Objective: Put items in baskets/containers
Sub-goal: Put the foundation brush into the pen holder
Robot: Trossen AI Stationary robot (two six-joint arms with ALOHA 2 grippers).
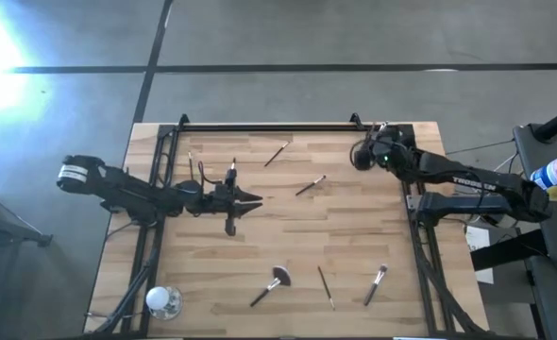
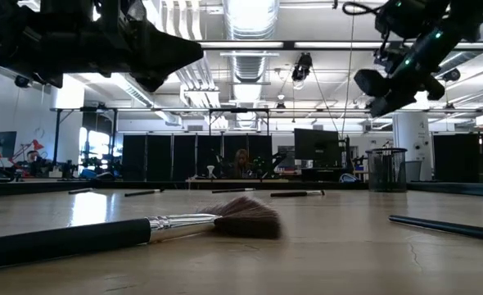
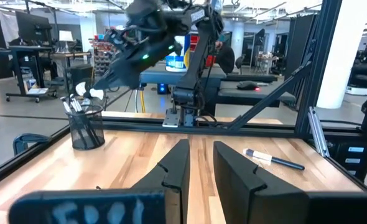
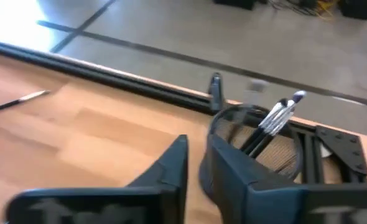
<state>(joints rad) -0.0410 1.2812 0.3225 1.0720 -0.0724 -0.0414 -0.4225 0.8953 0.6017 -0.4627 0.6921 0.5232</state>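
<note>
High view: the right gripper [image 1: 362,153], jaws narrowly parted and empty, is held over the mesh cup [image 4: 258,146], where brushes [image 4: 275,118] already stand; a deposit is judged finished. Next, a loose brush [image 1: 310,186] must be fetched. The left gripper [image 1: 250,200] waits empty mid-table

Our left gripper [image 1: 248,200] hovers mid-worktop, left of centre, arm stretched in from the left edge, fingers slightly parted and empty. Our right gripper [image 1: 362,154] hangs raised near the far right corner, its fingers narrowly apart, holding nothing.
</note>
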